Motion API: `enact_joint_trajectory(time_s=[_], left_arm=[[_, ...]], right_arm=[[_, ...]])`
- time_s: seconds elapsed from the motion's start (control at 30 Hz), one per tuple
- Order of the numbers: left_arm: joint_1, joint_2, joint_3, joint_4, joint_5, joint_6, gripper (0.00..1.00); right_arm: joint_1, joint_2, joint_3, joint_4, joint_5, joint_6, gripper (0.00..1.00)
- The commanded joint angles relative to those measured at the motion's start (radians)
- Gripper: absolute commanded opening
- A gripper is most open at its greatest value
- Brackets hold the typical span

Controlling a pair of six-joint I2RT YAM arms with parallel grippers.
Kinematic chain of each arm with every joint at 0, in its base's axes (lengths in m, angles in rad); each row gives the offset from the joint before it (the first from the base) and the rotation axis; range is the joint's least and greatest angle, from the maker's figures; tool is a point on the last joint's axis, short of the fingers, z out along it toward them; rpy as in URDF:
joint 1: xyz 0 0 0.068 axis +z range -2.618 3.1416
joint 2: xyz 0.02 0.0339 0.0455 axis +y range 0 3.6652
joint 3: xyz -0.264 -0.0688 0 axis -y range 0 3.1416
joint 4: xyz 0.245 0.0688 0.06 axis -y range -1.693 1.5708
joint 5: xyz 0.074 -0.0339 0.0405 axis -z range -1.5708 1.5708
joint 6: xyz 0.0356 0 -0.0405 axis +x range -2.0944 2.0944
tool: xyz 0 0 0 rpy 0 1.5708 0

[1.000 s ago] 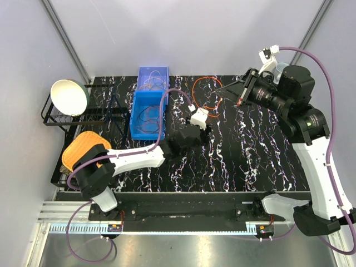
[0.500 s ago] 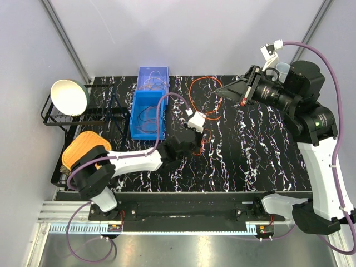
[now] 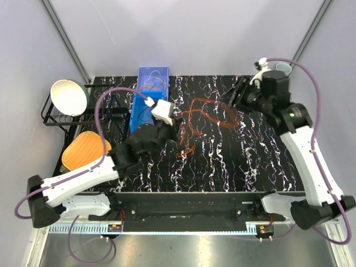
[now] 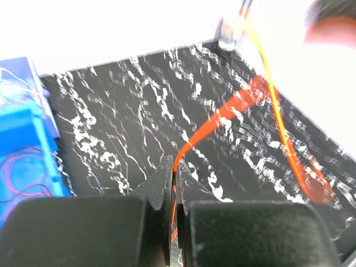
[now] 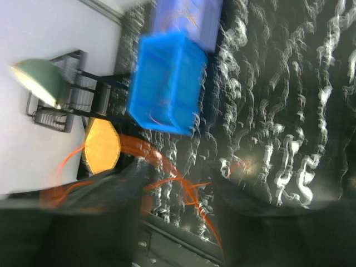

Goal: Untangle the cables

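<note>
The cables [image 3: 203, 102] hang as a loose orange and red loop over the black marbled table [image 3: 250, 161], at about 12 o'clock from its middle, stretched between the two arms. The blur hides where single strands cross. From the loop's 8 o'clock end a strand runs into the left gripper [image 3: 174, 130]. Its wrist view shows the jaws pressed together, pinching an orange wire [image 4: 222, 114] that climbs away toward 1 o'clock, with a thinner yellow-orange one beside it. A short bit of wire dangles below that grip toward 6 o'clock. The right gripper [image 3: 232, 95] sits at the loop's 2 o'clock end, up off the table. In its smeared wrist view the two dark fingers stand apart, with orange strands [image 5: 161, 161] crossing the gap [image 5: 186, 200]. I cannot tell whether they touch either finger. At 10 o'clock on the table stands a blue bin [image 3: 139, 119] with more thin wires coiled inside. Past it, at the 9 o'clock edge, a white bowl [image 3: 69, 95] leans on a black wire rack [image 3: 103, 111]. An orange woven basket [image 3: 83, 146] lies just toward 6 o'clock of that.
</note>
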Motion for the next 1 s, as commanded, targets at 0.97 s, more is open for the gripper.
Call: enact_joint_trajectory(time_s=[0.97], left_arm=[[0.026,0.183,0.630,-0.707,-0.076,-0.151,0.00]], right_arm=[[0.001,-0.193,-0.435,0.572,-0.621,0.069,0.83]])
